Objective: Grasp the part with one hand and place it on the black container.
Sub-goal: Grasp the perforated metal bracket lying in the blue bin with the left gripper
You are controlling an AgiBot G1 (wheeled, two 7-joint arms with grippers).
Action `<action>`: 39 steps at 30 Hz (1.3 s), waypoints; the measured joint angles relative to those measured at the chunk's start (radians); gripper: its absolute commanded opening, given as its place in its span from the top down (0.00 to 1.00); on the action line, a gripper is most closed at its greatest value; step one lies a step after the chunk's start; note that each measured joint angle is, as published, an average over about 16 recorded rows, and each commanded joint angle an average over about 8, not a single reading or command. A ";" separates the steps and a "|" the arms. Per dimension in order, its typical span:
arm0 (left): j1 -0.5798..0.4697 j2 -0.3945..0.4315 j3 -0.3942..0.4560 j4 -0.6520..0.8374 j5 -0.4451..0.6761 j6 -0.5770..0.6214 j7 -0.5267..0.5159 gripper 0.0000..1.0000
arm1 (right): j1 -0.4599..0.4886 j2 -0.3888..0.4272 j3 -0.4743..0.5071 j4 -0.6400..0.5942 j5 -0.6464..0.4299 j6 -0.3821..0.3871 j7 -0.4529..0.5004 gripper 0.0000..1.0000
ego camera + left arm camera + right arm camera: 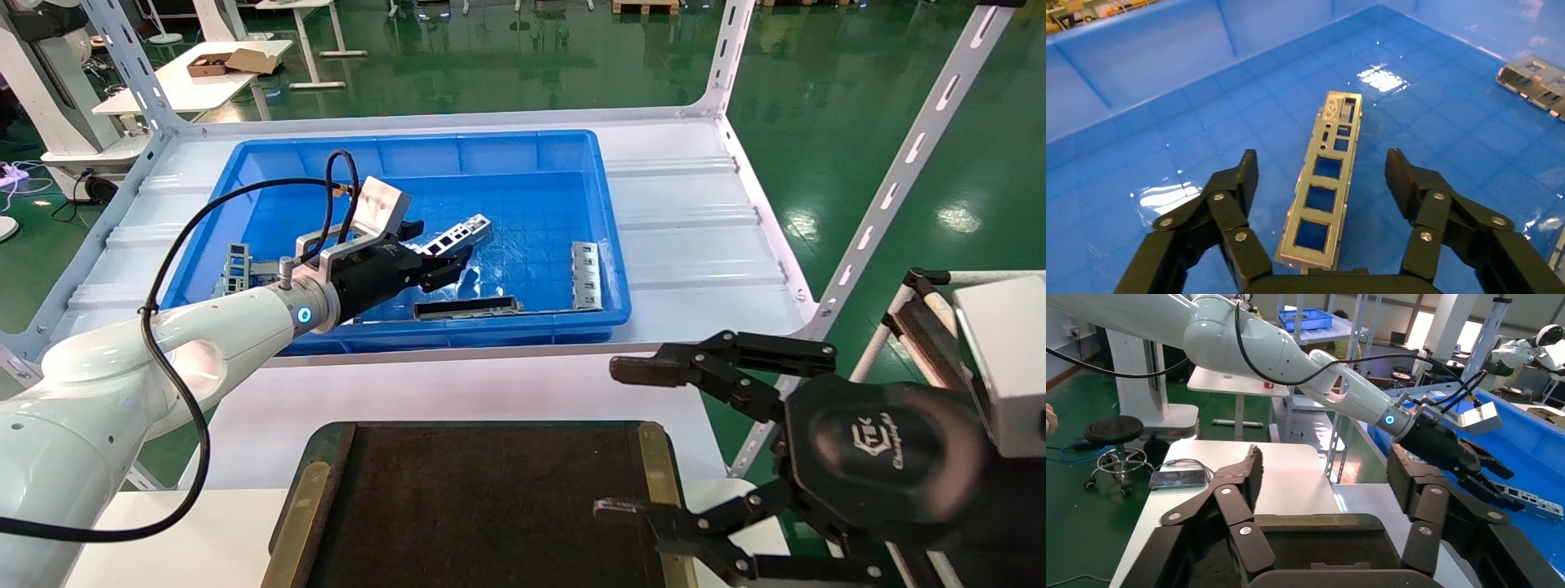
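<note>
The part (458, 235) is a slim silver bracket with square cut-outs, lying flat on the floor of the blue bin. In the left wrist view the part (1324, 184) lies lengthwise between my left gripper's fingers. My left gripper (445, 253) (1321, 162) is open, one finger on each side of the part, not touching it. The black container (490, 506) (1315, 539) is a flat dark tray with brass side edges at the front. My right gripper (619, 441) (1326, 462) is open and empty over the tray's right edge. The part also shows in the right wrist view (1532, 502).
The blue bin (605, 310) stands on a white shelf with slotted uprights. In it lie a dark long bar (466, 308), a silver bracket (585, 275) (1535, 76) at the right and a grey piece (237, 265) at the left. A white table surface (458, 384) lies between bin and tray.
</note>
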 measured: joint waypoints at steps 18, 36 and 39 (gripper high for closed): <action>0.006 -0.002 0.013 -0.006 -0.011 -0.008 -0.029 1.00 | 0.000 0.001 -0.001 0.000 0.001 0.001 -0.001 1.00; -0.038 -0.057 -0.002 -0.034 -0.058 0.228 -0.041 1.00 | 0.001 0.001 -0.002 0.000 0.002 0.001 -0.001 1.00; -0.041 -0.084 -0.003 -0.042 -0.065 0.339 -0.044 1.00 | 0.001 0.001 -0.003 0.000 0.002 0.001 -0.001 1.00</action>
